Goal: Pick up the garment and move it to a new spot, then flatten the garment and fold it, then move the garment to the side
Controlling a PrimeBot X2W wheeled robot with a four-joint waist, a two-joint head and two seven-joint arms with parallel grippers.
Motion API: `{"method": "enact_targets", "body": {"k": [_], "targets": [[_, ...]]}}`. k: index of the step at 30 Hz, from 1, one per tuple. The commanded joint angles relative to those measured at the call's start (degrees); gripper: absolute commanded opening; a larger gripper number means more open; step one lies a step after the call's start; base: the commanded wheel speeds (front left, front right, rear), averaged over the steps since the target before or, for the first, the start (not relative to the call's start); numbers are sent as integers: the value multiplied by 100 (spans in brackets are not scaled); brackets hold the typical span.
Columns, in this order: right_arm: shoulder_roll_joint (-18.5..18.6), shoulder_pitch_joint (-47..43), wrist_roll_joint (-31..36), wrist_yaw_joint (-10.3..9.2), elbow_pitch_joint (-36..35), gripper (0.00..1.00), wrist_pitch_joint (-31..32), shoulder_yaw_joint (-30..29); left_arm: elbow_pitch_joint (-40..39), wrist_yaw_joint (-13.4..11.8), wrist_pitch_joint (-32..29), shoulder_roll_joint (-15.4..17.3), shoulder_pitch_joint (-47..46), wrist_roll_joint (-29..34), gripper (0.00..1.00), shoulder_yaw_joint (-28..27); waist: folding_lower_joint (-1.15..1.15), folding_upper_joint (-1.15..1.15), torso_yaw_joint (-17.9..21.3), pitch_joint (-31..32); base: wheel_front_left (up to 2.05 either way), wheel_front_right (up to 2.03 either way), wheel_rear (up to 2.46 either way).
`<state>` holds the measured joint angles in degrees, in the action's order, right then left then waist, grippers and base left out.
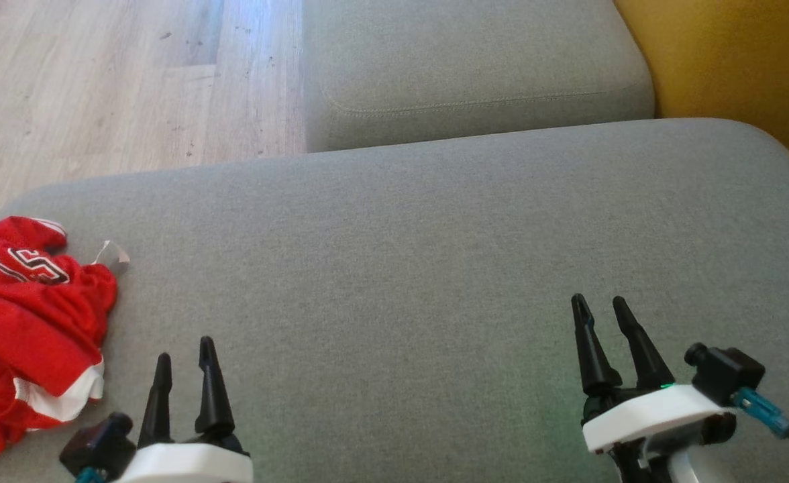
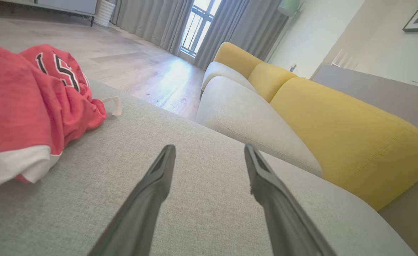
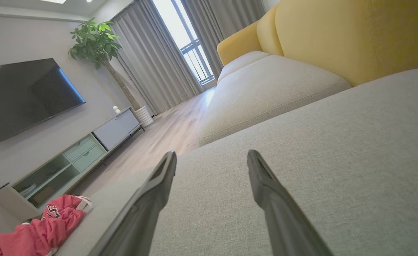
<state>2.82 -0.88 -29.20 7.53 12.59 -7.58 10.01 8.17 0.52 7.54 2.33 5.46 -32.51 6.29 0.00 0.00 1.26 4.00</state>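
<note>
The garment [image 1: 29,322] is a red jersey with white trim and dark lettering, lying crumpled at the left edge of the grey sofa cushion [image 1: 394,241]. In the left wrist view the garment [image 2: 27,106] bulks at the left, apart from my fingers. The right wrist view has the garment [image 3: 42,224] small at the lower left. My left gripper [image 1: 185,359] stands open just right of the jersey, nothing between its fingers. My right gripper [image 1: 599,310] is open too, far to the right over bare cushion.
A second grey seat cushion [image 1: 468,60] lies beyond, with a yellow backrest [image 1: 737,60] at the right. Wooden floor [image 1: 113,80] drops away past the cushion's far left edge. A TV stand [image 3: 70,160], television and potted plant line the far wall.
</note>
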Motion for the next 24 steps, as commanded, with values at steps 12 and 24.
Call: {"method": "enact_targets", "body": {"k": [12, 24], "targets": [[27, 69, 1029, -3, -73, 100, -279, 36, -251, -7, 279, 49, -47, 1084, 100, 50, 0, 0, -19, 9, 0, 0, 0], [4, 18, 1809, -4, -72, 100, -482, 49, -184, -7, 484, 52, 78, 1820, 100, 28, 0, 0, 5, 67, 0, 0, 0]]}}
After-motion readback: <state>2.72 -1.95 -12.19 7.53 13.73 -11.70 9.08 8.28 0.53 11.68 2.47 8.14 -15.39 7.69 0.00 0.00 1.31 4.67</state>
